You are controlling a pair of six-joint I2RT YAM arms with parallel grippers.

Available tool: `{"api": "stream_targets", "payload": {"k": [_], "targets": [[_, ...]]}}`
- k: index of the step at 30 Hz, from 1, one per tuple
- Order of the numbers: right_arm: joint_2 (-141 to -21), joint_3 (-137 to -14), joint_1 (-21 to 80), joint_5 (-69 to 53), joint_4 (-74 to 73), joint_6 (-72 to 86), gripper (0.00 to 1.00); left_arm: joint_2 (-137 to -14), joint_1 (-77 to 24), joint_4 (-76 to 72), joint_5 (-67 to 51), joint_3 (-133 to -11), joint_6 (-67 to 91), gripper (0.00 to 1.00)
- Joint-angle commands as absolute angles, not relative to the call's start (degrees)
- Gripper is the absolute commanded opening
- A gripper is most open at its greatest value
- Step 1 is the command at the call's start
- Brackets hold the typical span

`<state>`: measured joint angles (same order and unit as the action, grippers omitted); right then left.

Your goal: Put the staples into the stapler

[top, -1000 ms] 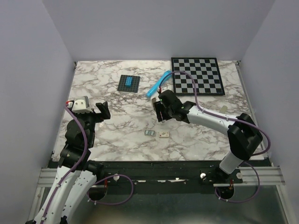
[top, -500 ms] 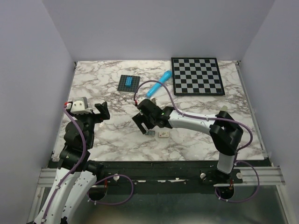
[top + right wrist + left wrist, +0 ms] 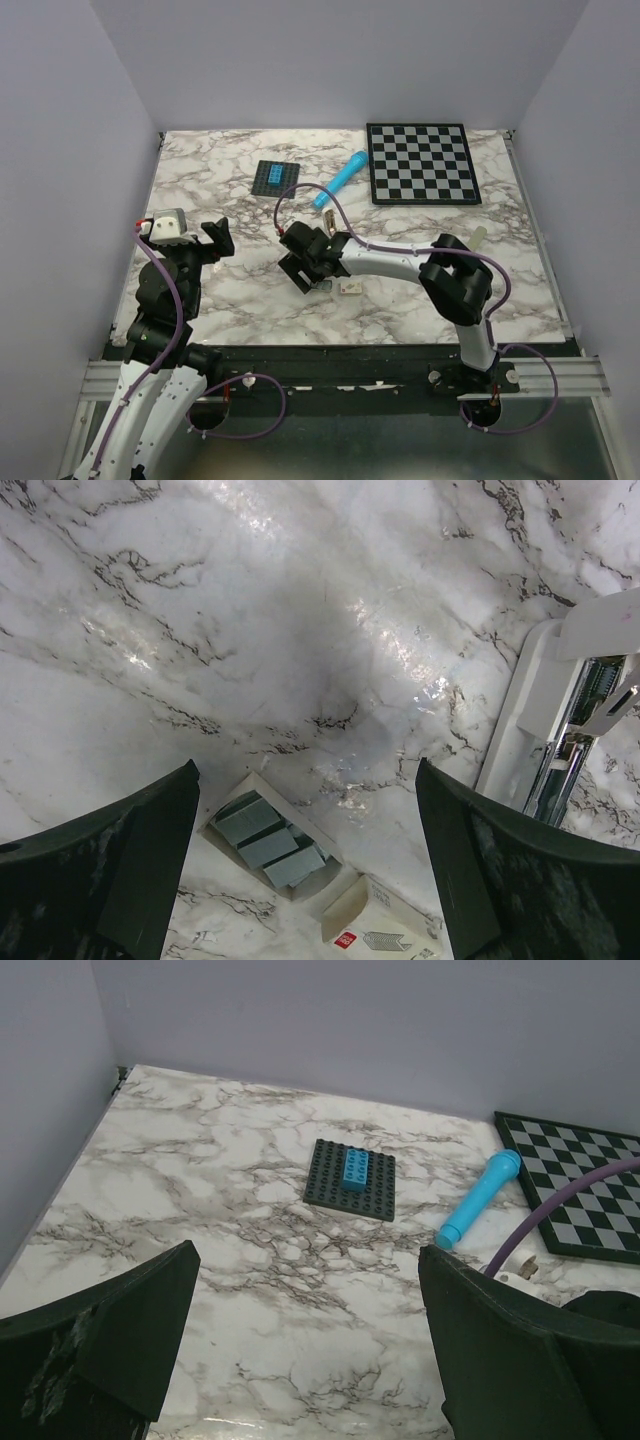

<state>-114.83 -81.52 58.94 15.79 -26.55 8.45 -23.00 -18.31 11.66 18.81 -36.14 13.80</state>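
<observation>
In the right wrist view the staples (image 3: 265, 845) are several silvery-grey blocks lying in a small open cardboard tray. The tray's sleeve (image 3: 385, 925) lies beside it. The cream-white stapler (image 3: 545, 715) lies open at the right, its metal rail showing. My right gripper (image 3: 305, 775) is open, low over the table, and the tray sits between its fingers (image 3: 110, 870), nearer the left one. In the top view the right gripper (image 3: 303, 265) covers most of the tray, with the sleeve just to its right. My left gripper (image 3: 217, 240) is open and empty, raised at the left.
A bright blue cylinder (image 3: 340, 178) lies at the back centre. A dark baseplate with blue bricks (image 3: 275, 178) is to its left. A chessboard (image 3: 420, 162) lies at the back right. The right arm's purple cable (image 3: 330, 215) loops above the gripper.
My right arm has swung left and toward the near edge, from beside the blue cylinder down to over the staple tray. The left arm has hardly moved.
</observation>
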Motion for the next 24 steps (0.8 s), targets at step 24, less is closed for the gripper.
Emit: {"api": "stream_targets", "payload": {"k": [24], "targets": [[-108.6,-75.8,60.3,21.6,-32.6,6.2,0.96,-22.8,-17.7,10.4,17.3,-35.6,14.8,0.99]]}}
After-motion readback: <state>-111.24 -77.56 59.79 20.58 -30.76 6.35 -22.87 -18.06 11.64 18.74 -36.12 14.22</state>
